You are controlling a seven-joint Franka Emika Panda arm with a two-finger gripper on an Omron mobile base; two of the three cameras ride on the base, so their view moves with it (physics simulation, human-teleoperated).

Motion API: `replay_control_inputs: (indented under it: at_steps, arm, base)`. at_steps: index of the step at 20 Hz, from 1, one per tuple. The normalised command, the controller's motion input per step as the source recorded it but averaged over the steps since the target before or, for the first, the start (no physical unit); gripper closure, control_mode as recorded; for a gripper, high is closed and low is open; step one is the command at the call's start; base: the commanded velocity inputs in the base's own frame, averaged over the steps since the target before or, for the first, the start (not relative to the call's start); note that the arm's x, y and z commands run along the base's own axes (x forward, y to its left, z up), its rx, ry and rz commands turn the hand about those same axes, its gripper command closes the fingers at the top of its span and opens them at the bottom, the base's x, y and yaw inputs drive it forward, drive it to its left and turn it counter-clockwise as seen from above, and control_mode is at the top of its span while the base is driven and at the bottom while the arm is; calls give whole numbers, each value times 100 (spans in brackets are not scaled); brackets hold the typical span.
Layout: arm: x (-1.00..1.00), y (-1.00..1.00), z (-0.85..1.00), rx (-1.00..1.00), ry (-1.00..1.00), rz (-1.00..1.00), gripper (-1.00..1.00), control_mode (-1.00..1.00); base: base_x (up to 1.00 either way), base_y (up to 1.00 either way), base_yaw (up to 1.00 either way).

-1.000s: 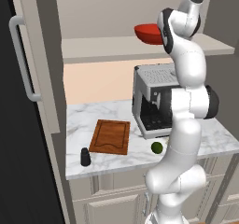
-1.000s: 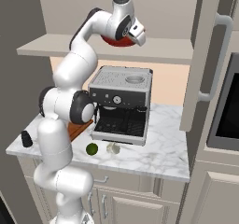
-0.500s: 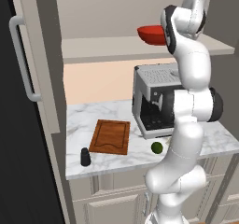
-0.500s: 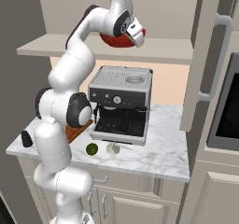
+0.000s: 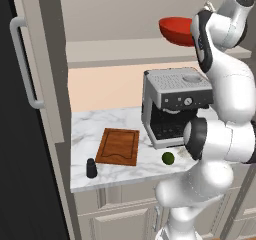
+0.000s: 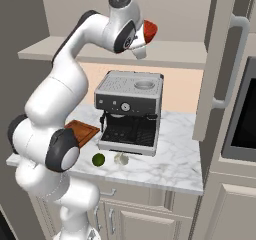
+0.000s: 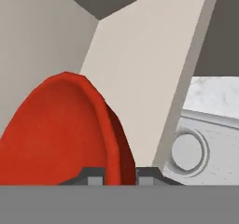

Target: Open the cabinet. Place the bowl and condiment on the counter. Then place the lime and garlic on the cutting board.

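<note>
The glossy red bowl (image 5: 176,30) hangs tilted just above the inner shelf (image 5: 120,51) of the open cabinet (image 5: 45,84). My gripper (image 7: 119,175) is shut on its rim, which runs between the two fingertips in the hand view; the bowl (image 6: 150,29) pokes out past my hand. Below, on the counter (image 5: 85,129), lies the cutting board (image 5: 118,146), with the black condiment (image 5: 91,168) upright in front of it. The lime (image 6: 98,159) and the garlic (image 6: 121,158) sit side by side near the counter's front edge.
A silver coffee machine (image 6: 130,109) stands on the counter directly under the bowl. The cabinet doors stand open at both sides, one with its bar handle (image 5: 24,64) on the left, the other door (image 6: 225,59) on the right. Dark appliances flank the counter.
The jaws have closed on the bowl's rim. The hand has lifted the bowl a little and drawn it outward off the shelf, to the right in both base views.
</note>
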Motion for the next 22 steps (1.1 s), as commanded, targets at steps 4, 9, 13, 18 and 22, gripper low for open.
replay_control_inputs:
  at_steps: [4,9,13,18,22]
  arm:
    - [-100,-10,22,29,-27,-30,100,-100]
    - [-100,0,46,18,-22,-17,100,-100]
    - [-100,11,21,2,-11,-5,100,-100]
    - [-100,30,6,0,-2,0,100,-100]
    - [-100,32,0,-5,0,0,100,-100]
  base:
    - [0,0,0]
    - [0,0,0]
    - [0,0,0]
    - [0,0,0]
    - [0,0,0]
